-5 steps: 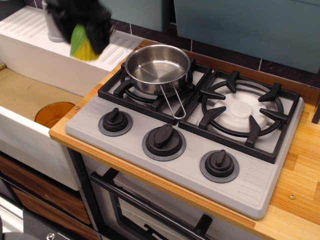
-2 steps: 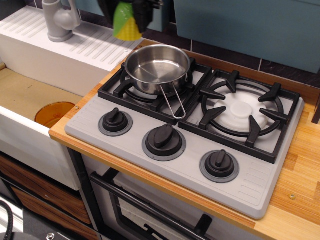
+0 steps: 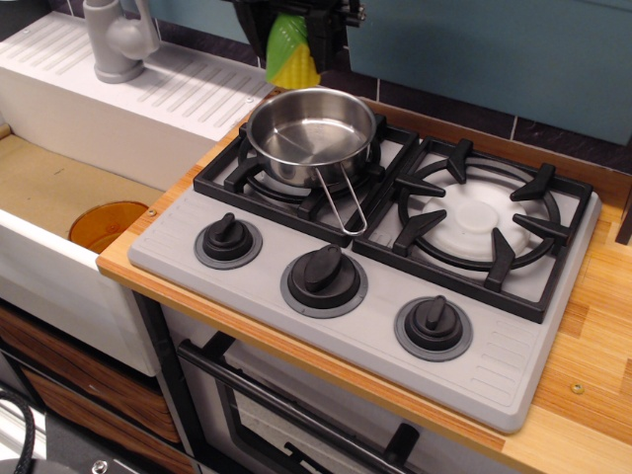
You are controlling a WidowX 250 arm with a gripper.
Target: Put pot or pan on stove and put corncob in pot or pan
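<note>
The pan (image 3: 312, 133) sat on the left burner of the stove (image 3: 367, 265), resting on the black grate, interior empty and shiny. Its wire-loop handle pointed toward the front knobs, the end hanging over the grate edge between the two burners.

The gripper (image 3: 294, 30) was at the top edge of the view, mostly cut off; only dark finger parts were visible. It was closed on the corncob (image 3: 291, 52), which hung between the fingers with the green husk uppermost and the yellow kernels at the lower end. The corncob was in the air above the far rim of the pan, not touching it.

The right burner (image 3: 480, 217) carried nothing, its white cap exposed. All three black knobs sat along the front of the stove; the middle knob (image 3: 324, 270) was the largest.

Left of the stove, an orange disc (image 3: 107, 224) lay in the sink basin (image 3: 54, 188). A grey tap (image 3: 118, 38) stood on the white ribbed drainer behind the sink. The stove rested on a wooden surface (image 3: 592, 346).
</note>
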